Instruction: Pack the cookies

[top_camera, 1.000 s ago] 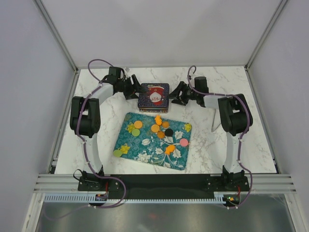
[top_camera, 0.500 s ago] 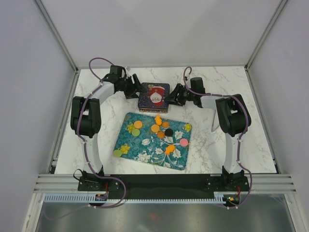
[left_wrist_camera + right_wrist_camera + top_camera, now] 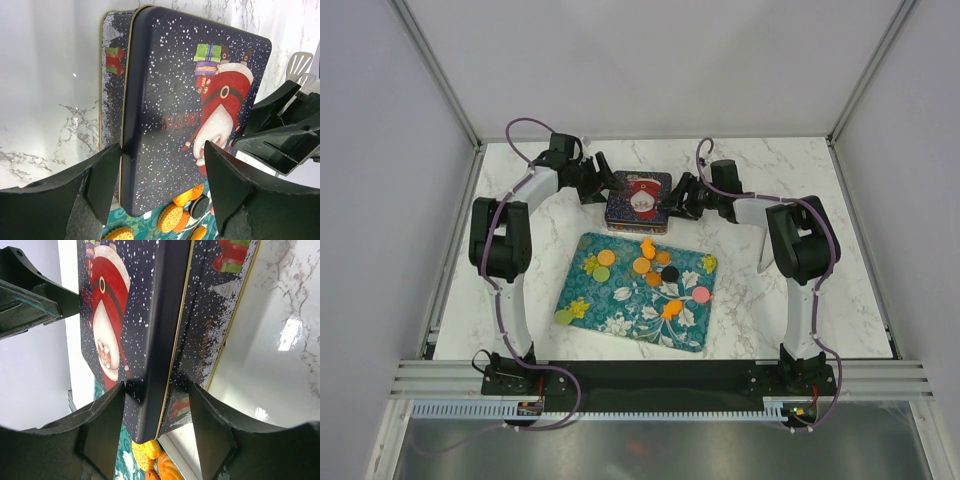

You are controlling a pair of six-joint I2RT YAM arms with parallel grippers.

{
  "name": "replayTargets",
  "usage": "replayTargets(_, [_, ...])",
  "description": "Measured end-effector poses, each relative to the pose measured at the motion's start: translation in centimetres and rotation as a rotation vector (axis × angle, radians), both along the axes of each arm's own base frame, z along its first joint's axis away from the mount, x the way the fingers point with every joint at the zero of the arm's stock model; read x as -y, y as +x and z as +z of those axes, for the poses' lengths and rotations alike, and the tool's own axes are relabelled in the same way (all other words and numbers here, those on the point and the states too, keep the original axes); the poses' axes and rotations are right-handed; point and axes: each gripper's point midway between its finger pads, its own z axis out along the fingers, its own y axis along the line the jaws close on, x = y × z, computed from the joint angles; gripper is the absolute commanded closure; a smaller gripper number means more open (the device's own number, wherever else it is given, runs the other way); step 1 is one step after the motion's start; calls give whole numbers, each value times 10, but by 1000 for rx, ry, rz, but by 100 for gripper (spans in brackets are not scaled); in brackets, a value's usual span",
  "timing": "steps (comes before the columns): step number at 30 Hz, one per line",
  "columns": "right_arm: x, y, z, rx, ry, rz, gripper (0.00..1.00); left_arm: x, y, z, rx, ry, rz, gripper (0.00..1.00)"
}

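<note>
The cookies (image 3: 642, 265), mostly orange with a black (image 3: 670, 272), a pink (image 3: 701, 294) and green ones, lie on a teal floral tray (image 3: 620, 312). Behind it stands a dark blue Santa tin (image 3: 638, 200) with its lid on. My left gripper (image 3: 608, 186) is open at the tin's left edge (image 3: 170, 100), one finger (image 3: 102, 182) beside the wall and the other above the lid. My right gripper (image 3: 671, 203) is open astride the tin's right edge (image 3: 165, 315), one finger (image 3: 107, 420) against the lid top, the other by the base wall. Orange cookies (image 3: 172, 217) (image 3: 145, 452) peek out below the tin.
A white marble table (image 3: 520, 250) carries everything, with grey walls on three sides. A green cookie (image 3: 563, 316) sits at the tray's near left corner. The other gripper's black fingers (image 3: 280, 140) (image 3: 35, 300) show in each wrist view. A white spatula-like tool (image 3: 299, 62) lies to the right of the tin.
My right gripper has moved left until its fingers straddle the tin's right edge. The left gripper has edged slightly toward the tin. The tin, tray and cookies have not moved.
</note>
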Motion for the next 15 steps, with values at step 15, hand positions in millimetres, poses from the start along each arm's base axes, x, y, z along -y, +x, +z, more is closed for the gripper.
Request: replayTargets(15, [16,14,6,15,-46,-63,23,-5,-1,-23,-48,64,9,21])
